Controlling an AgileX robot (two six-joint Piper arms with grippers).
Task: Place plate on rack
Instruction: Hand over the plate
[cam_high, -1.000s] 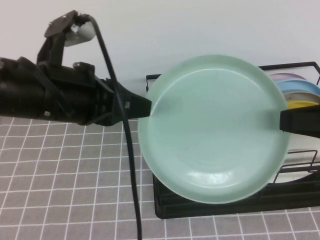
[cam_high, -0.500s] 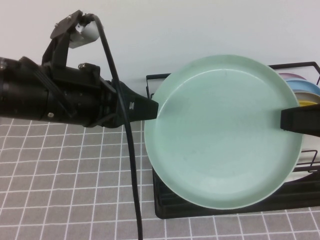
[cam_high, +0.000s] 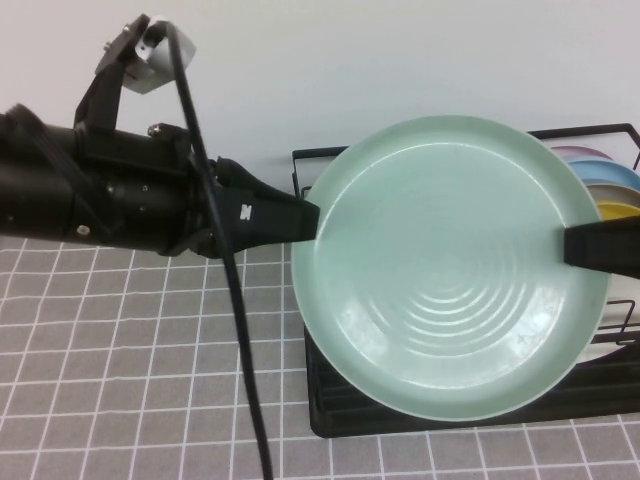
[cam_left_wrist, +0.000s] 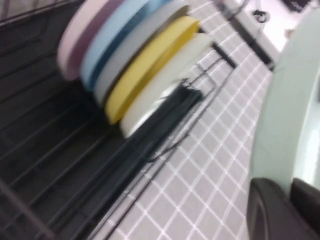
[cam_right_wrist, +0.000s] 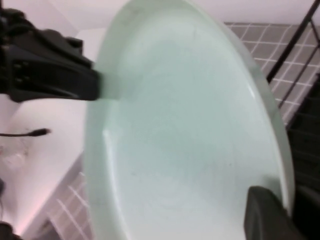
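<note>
The pale mint-green plate (cam_high: 450, 265) is held in the air above the black wire rack (cam_high: 330, 410), tilted with its hollow face towards the high camera. My left gripper (cam_high: 312, 215) is shut on its left rim. My right gripper (cam_high: 568, 246) is shut on its right rim. In the left wrist view the plate's rim (cam_left_wrist: 285, 110) runs between the left gripper's (cam_left_wrist: 289, 192) dark fingers (cam_left_wrist: 267, 212). In the right wrist view the plate (cam_right_wrist: 185, 130) fills the picture, with the right gripper (cam_right_wrist: 290, 205) on its near rim and the left gripper (cam_right_wrist: 95, 85) on its far rim.
Several plates stand on edge in the rack's right part: pink (cam_left_wrist: 75, 35), light blue (cam_left_wrist: 105, 45), yellow (cam_left_wrist: 145, 65) and white (cam_left_wrist: 160, 87). They show behind the held plate in the high view, the yellow one (cam_high: 612, 209) among them. A black cable (cam_high: 240, 330) hangs across the grey gridded mat (cam_high: 130, 370).
The plate has tipped so its face turns more to the high camera, showing concentric rings, and it has dropped slightly. The left gripper keeps its hold on the rim, and the right gripper has just closed on it.
</note>
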